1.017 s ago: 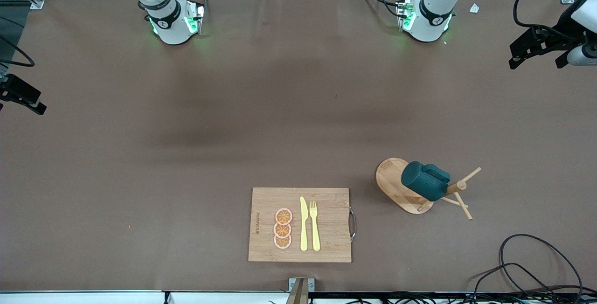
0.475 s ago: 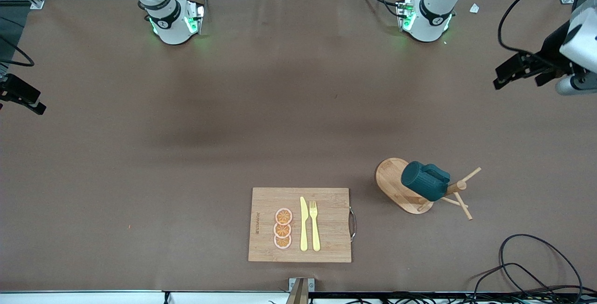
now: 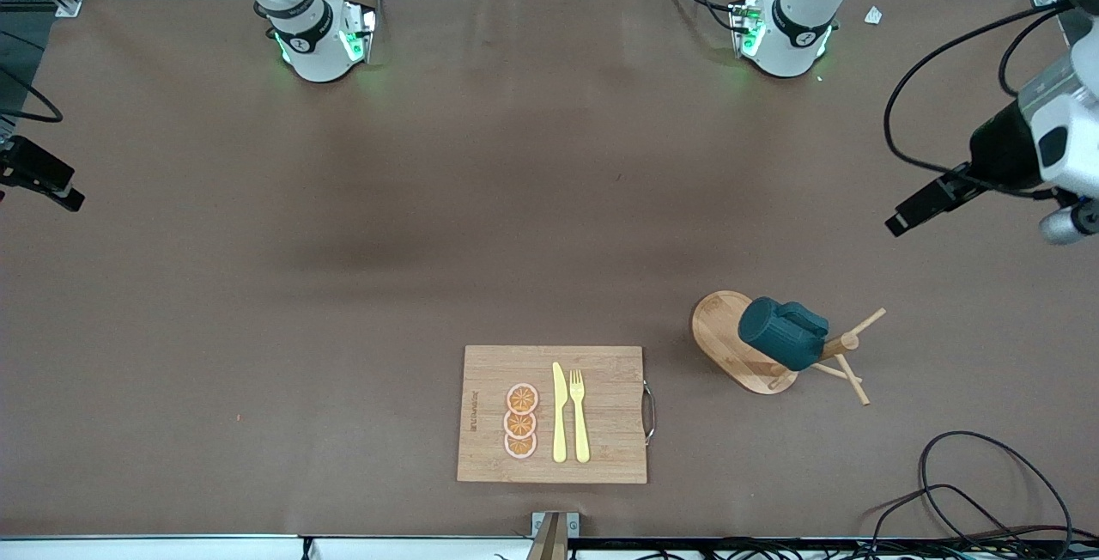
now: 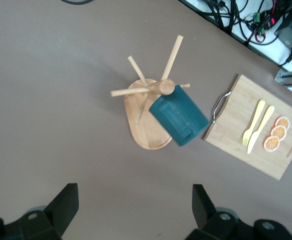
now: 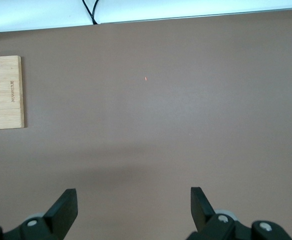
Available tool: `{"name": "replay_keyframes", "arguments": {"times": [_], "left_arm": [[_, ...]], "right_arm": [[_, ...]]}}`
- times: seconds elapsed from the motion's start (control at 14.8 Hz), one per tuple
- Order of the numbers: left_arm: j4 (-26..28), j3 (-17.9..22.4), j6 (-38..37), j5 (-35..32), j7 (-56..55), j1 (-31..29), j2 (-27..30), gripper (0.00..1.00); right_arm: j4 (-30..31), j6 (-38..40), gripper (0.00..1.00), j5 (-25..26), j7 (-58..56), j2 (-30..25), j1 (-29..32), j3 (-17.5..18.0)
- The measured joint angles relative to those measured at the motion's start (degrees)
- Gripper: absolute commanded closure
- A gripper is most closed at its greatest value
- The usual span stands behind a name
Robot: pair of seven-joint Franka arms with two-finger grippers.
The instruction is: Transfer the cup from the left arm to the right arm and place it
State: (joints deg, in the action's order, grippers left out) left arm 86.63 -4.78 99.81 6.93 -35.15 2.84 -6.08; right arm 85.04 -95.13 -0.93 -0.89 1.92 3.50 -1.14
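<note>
The dark teal ribbed cup (image 3: 783, 334) hangs tilted on a peg of a wooden mug tree (image 3: 717, 328) toward the left arm's end of the table. It also shows in the left wrist view (image 4: 180, 117), with the tree's base (image 4: 143, 135) under it. My left gripper (image 3: 912, 215) is open and empty in the air over bare table, apart from the cup; its jaws (image 4: 133, 195) stand wide. My right gripper (image 3: 41, 175) is open and empty at the right arm's end of the table, over bare table (image 5: 132, 197).
A wooden cutting board (image 3: 610, 457) lies near the front edge with a yellow knife (image 3: 560, 412), a yellow fork (image 3: 579, 414) and orange slices (image 3: 521, 421) on it. It shows in both wrist views (image 4: 235, 150) (image 5: 6, 115). Black cables (image 3: 970, 491) lie by the front corner.
My left gripper has moved toward the front camera and closer to the mug tree, still open. The cup, the tree and the right arm have not moved.
</note>
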Motion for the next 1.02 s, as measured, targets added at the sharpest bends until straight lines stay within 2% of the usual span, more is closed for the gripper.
{"name": "replay_keyframes", "arguments": {"times": [1.02], "left_arm": [[0.56, -0.98, 12.27, 0.12, -9.97, 2.50, -7.00, 0.00]], "right_arm": [[-0.02, 0.01, 0.00, 0.00, 0.00, 0.00, 0.00, 0.00]]}}
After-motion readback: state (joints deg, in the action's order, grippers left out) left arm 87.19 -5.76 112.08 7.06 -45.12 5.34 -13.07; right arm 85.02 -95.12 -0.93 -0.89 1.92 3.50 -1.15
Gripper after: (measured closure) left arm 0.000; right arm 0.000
